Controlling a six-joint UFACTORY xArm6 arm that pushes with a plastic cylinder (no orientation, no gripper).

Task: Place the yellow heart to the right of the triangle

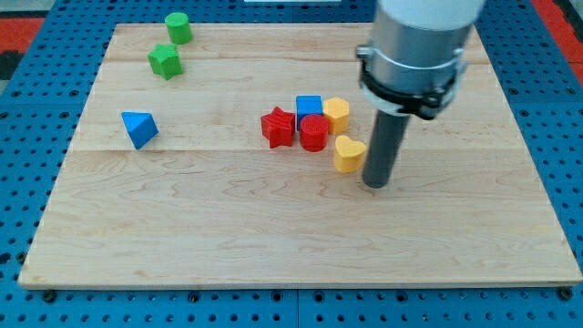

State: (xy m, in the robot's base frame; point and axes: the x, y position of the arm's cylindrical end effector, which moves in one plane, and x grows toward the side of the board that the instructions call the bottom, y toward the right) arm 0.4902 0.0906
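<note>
No writing, labels, numbers or signs to read anywhere here, on any block or surface.

Lab: blue pegboard bench (27,55)

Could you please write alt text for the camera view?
My tip sits just right of the yellow heart on a wooden board; the blue triangle lies far to the view's left.
</note>
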